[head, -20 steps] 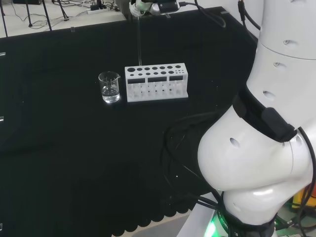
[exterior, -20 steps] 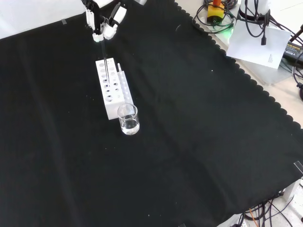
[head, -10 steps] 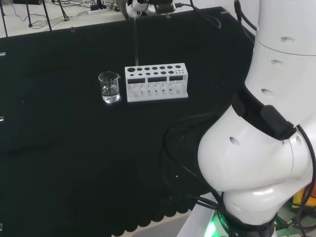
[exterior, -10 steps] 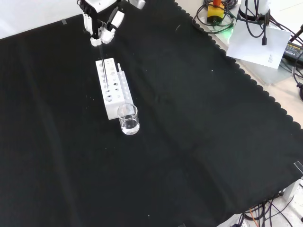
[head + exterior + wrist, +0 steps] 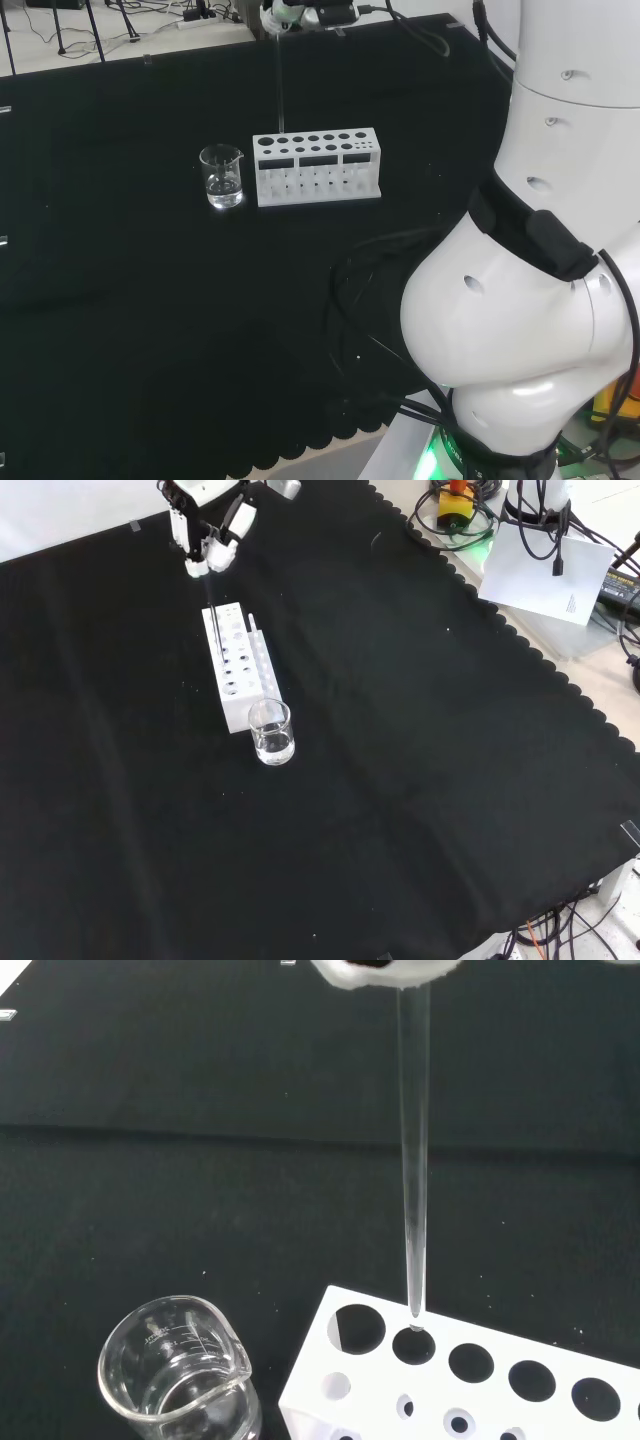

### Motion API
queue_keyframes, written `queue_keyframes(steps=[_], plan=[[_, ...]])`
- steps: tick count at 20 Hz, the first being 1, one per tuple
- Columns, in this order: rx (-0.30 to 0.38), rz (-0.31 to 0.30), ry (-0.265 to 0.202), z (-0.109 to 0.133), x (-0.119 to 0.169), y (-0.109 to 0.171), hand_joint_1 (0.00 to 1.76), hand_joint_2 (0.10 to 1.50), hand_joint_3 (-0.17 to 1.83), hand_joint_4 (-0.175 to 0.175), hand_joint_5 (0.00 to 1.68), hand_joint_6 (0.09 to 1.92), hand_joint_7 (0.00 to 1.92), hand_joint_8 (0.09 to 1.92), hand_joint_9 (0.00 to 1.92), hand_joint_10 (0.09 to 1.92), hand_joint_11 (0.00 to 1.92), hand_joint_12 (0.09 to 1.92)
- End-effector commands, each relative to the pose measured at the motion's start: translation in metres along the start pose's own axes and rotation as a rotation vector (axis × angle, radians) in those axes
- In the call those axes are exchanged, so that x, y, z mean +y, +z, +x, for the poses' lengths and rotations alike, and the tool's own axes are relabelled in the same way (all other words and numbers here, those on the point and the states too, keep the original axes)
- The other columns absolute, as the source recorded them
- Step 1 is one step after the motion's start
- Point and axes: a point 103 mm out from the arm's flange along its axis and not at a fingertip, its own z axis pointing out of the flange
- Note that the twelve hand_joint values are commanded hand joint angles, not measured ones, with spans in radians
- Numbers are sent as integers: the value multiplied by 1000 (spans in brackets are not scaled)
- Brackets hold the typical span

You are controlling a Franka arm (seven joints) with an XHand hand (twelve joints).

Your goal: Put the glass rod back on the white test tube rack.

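The hand (image 5: 205,535) hangs above the far end of the white test tube rack (image 5: 237,674) in the front view, its fingers (image 5: 224,552) curled and pinching the top of the glass rod (image 5: 414,1160). The rod hangs nearly upright below them. In the wrist view its lower tip sits right at the rim of the 2nd hole of the rack's farther row, counted from the beaker end; whether it has entered the hole cannot be told.

The rack stands on the black tabletop (image 5: 420,780) with 2 rows of round holes in its top face. A clear glass beaker (image 5: 221,176) stands just beside the rack's left end in the head view, upright, spout visible. The wrist view shows faint graduation marks and print on the beaker's wall, too small to read. No other writing shows on the rack or rod.
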Motion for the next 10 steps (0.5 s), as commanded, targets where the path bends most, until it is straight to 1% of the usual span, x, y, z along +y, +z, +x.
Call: queue_keyframes(steps=[1,5,10], plan=[[2,0,-9,6,-5,0,1324,1073,-175,-175,1402,87,1277,825,1606,730,1596,624],[-3,7,-11,7,-3,7,1323,1073,-175,-175,1402,87,1277,824,1607,730,1596,624],[-4,11,-4,-3,5,10,1324,1073,-175,-175,1402,87,1277,824,1607,729,1595,623]])
